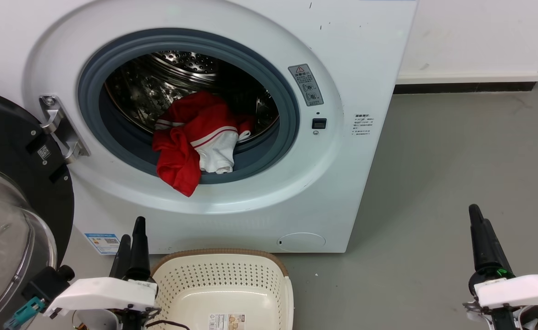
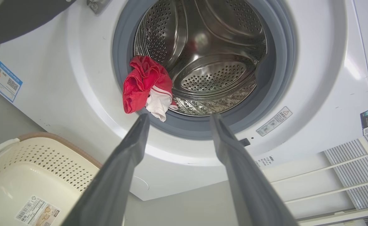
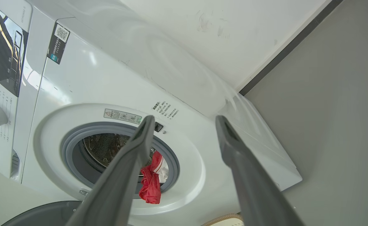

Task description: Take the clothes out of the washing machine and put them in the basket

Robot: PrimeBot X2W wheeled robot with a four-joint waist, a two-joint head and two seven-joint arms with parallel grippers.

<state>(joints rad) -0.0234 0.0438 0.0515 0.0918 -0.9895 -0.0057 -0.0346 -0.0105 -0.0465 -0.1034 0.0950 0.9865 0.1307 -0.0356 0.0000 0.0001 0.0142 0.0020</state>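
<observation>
clothes (image 1: 181, 160): red, white stripes | washing machine (image 1: 365, 55): white, grey rim | basket (image 1: 223, 275): cream, perforated, brown rim

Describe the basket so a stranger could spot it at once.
Find the big white washing machine with its door open. On the grey floor in front of it sits the basket. Unlike the smooth white machine, it is small, cream, perforated plastic with a brown woven-look rim.

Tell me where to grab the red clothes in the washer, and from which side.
Grip the red fold of the clothes that hangs out over the grey door seal, probably coming straight in from the front with the left gripper, jaws open. That lobe droops free of the drum, so nothing blocks it.
</observation>
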